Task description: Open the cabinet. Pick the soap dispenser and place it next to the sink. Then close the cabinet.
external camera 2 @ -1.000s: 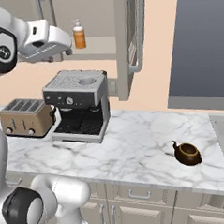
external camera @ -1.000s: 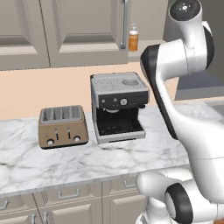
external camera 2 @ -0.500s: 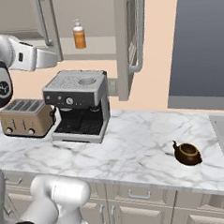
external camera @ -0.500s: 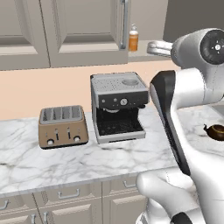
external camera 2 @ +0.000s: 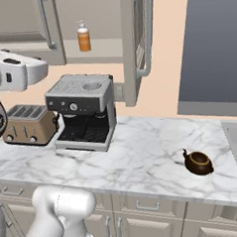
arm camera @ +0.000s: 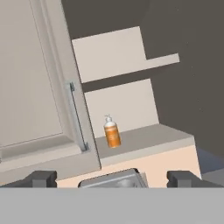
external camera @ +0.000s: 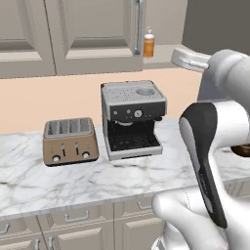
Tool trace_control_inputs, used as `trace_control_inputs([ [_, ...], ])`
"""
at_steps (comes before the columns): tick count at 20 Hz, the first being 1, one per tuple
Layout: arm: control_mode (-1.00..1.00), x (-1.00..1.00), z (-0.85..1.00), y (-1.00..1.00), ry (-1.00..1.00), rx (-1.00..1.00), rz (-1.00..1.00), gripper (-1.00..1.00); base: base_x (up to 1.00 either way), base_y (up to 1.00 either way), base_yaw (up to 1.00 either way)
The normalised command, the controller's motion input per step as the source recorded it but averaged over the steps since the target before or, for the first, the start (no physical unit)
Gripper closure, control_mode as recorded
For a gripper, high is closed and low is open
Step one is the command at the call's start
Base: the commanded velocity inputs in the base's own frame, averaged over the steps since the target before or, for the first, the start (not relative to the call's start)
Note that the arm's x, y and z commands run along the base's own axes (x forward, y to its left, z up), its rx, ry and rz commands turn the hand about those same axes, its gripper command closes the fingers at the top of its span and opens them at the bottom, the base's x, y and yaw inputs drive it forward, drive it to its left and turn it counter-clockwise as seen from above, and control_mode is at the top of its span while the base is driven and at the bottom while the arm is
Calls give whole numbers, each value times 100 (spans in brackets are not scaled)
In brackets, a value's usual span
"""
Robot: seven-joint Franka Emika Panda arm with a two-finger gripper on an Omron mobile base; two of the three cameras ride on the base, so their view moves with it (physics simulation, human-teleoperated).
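The gripper [arm camera: 112, 178] has its jaws spread wide, with nothing between them; its two dark tips stand low in the hand view, well apart from the soap dispenser [arm camera: 112, 134], which is ahead of them and a little higher. I judge that the cabinet [external camera 2: 136, 45] is already open and that the step in hand is the approach to pick the bottle. The next move calls for bringing the hand forward and up toward the shelf until the bottle stands between the open fingers, and only then closing on its body; the bottle is narrow and upright, so a side push could tip it.

All places here are given from the soap dispenser. Below it and nearest to the robot is the white marble counter [external camera 2: 142, 154], smooth with grey veins. On it, below and to the left of the bottle, stands a boxy brown toaster [external camera: 68, 140] with rounded corners, and almost directly below stands a square silver and black coffee machine [external camera: 131, 117]. Far to the right and below is a small round dark teapot [external camera 2: 197, 163], and past it the edge of the sink [external camera 2: 236, 138].

The bottle itself is an orange-brown cylinder with a pale pump top, standing upright on the flat beige shelf [arm camera: 144, 142]. Just left of it is a matte greige door with a long silver bar handle [arm camera: 78, 116].
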Motion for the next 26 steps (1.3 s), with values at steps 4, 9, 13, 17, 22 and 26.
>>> trace_control_inputs([
  [4, -100, -50, 22, 51, 19, -5, 13, -100, 0, 0, 0],
  [9, -100, -8, -8, 61, 43, -14, 12, -100, 0, 0, 0],
  [13, -100, 1, -36, 21, 23, -2, 11, -100, 0, 0, 0],
  [17, -100, 21, -31, -1, 4, 0, 2, -100, 0, 0, 0],
  [22, -100, 44, -30, -5, -1, 0, 0, -100, 0, 0, 0],
  [26, -100, 71, -18, -1, -7, 0, 0, -100, 0, 0, 0],
])
